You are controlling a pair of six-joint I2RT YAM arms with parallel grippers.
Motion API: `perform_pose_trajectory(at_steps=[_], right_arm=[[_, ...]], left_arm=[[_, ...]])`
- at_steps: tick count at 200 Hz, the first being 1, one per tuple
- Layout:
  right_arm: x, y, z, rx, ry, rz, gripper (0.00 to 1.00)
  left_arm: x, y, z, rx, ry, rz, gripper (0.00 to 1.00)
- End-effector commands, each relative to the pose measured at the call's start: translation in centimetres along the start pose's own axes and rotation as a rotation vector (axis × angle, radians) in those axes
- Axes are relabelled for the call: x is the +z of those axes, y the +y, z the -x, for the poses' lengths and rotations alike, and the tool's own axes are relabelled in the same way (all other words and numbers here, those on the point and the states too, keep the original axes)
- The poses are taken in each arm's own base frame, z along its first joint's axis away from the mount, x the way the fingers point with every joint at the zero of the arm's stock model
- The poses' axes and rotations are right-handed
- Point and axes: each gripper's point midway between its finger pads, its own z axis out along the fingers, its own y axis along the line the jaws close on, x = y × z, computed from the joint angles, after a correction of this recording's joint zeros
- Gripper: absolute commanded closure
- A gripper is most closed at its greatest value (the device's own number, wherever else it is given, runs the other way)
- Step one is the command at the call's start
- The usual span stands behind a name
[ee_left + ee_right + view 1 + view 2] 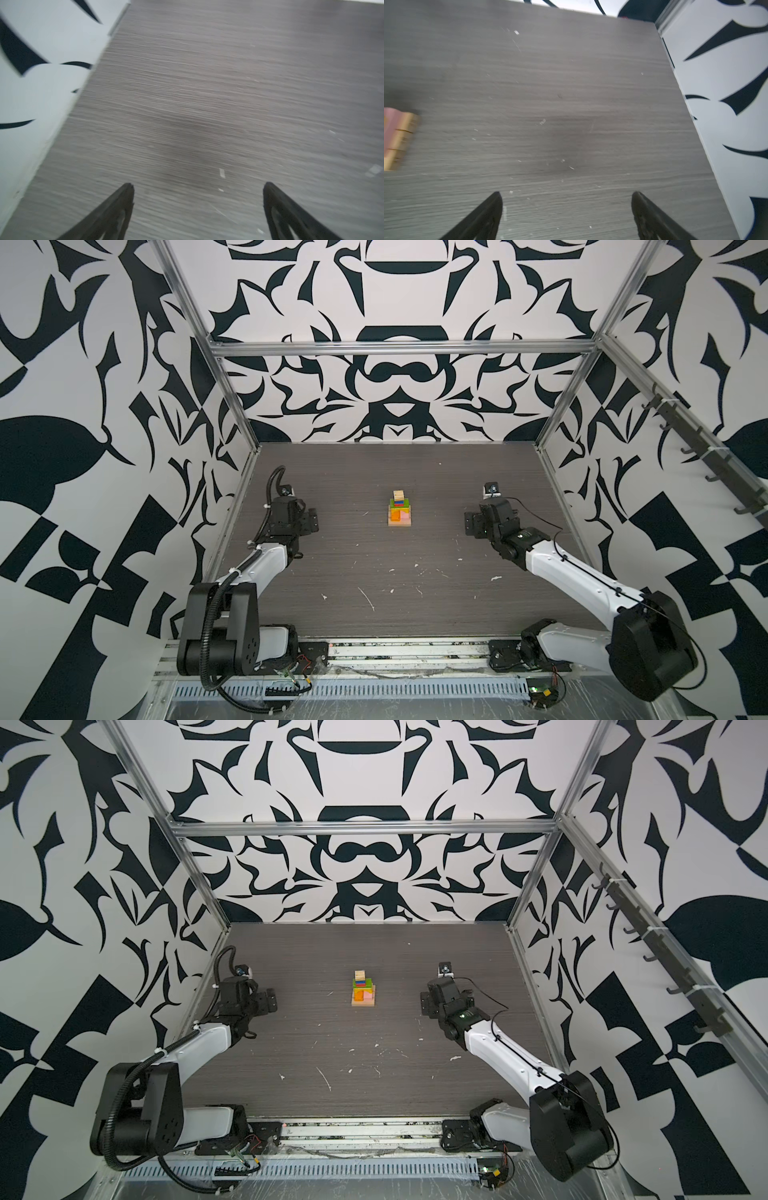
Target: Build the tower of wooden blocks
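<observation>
The tower [400,509] [363,989] stands in the middle of the dark table in both top views. It has a tan bar base, an orange and pink layer, green and yellow above, blue and red squares, and a plain cube [399,494] on top. My left gripper [306,522] [198,187] hangs well to its left, open, with only bare table between its fingers. To the tower's right my right gripper [473,524] [566,195] is open and empty too. In the right wrist view the tower's tan base bars [401,139] and the pink block [390,122] show at the picture's edge.
Black-and-white patterned walls [124,489] and aluminium frame posts [232,393] enclose the table on three sides. White flecks [368,599] mark the table's front half. A mounting rail [407,651] with both arm bases runs along the front edge. Hooks [706,456] line the right wall.
</observation>
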Motion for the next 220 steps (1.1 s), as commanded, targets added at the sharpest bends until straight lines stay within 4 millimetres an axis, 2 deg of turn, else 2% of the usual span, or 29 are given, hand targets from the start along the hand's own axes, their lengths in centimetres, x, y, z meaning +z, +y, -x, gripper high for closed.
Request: perform_pose_trajectory(at_steps=[1,15,51,77,87,103,134,174,187,197,202,220], right_arm=[[0.3,-0.9,2.0,-0.014,-0.125,-0.024,0.01],[0.6,-1.6,1.9,-0.028,-0.164,-0.066,0.01],[1.0,-2.8,1.7,-0.038,-0.252,-0.115,0.01],[1.3,-4.0,1.7,-0.012,-0.328,-0.185,0.0],[1.4,-4.9,1.4,0.016,-0.348,-0.242,0.01],[1.7,-5.6,1.2,0.037,-0.394,-0.279,0.01],[3.4,-4.5,1.2,-0.022,-0.415,-0.249,0.01],[4.8,-4.2,0.8,-0.026,-0.393,-0.215,0.01],[5.7,-5.0,0.6,0.024,-0.367,-0.172,0.01],[6.8,-7.0,-0.7,0.145,-0.326,-0.157,0.01],[6.8,-7.8,-0.5,0.166,-0.37,-0.17,0.01],[6.7,-7.9,-1.1,0.176,-0.346,-0.165,0.02]], left_arm=[[0.4,0.7,2.1,-0.033,-0.147,-0.001,0.0],[0.8,0.7,1.7,-0.048,-0.178,-0.007,0.0],[1.1,0.7,2.6,-0.046,-0.236,-0.004,0.01],[1.6,1.0,1.6,-0.064,-0.301,0.008,0.02],[1.5,1.5,0.9,-0.082,-0.338,0.024,0.01],[1.0,2.3,1.4,-0.102,-0.406,0.063,0.01],[2.3,2.6,1.4,-0.109,-0.321,0.102,0.0],[2.1,3.1,1.3,-0.126,-0.319,0.102,0.0],[2.1,3.1,1.3,-0.127,-0.319,0.101,0.01],[2.1,3.1,1.3,-0.126,-0.32,0.101,0.0],[2.1,3.1,1.2,-0.126,-0.319,0.1,0.01],[2.1,3.1,1.2,-0.127,-0.319,0.1,0.01]])
